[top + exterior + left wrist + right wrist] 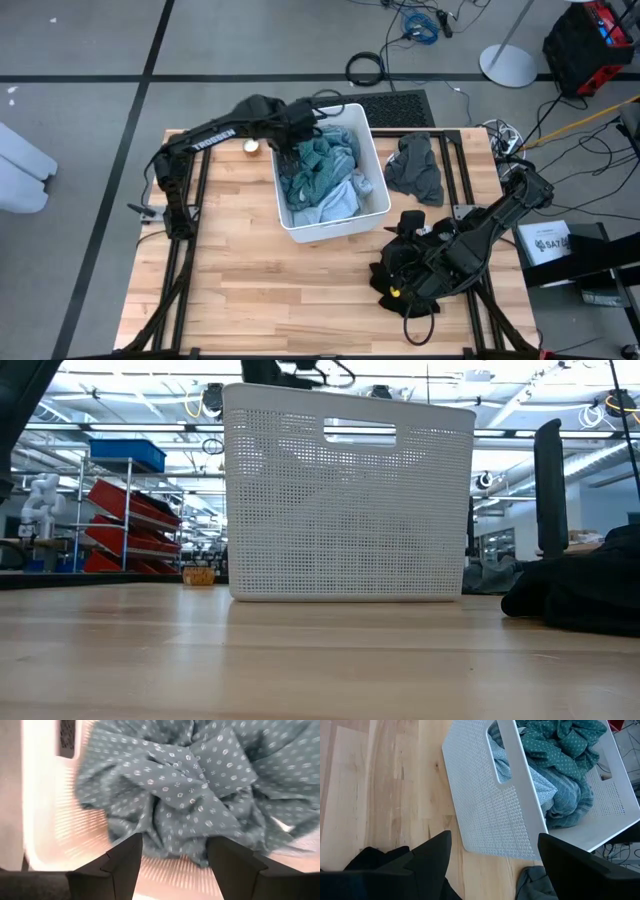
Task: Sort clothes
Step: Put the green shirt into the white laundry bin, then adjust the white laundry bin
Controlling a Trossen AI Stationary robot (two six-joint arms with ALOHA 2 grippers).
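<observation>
A white bin (372, 150) stands mid-table and holds a teal dotted garment (200, 780) and light blue pieces (335, 200). My left gripper (172, 855) hovers open above the teal garment at the bin's far left part (291, 156), nothing between its fingers. A dark grey garment (415, 168) lies crumpled on the table right of the bin. A pile of black clothes (385, 278) lies near the table's right front. My right gripper (492, 857) waits open above the table by the bin's near right corner, between the black pile (375, 862) and the grey garment (535, 882).
The bin's perforated near wall with its handle slot (360, 433) blocks the low view of what is inside. A small yellowish object (251, 147) sits on the table left of the bin. Bare wood (240, 270) spreads over the table's near left.
</observation>
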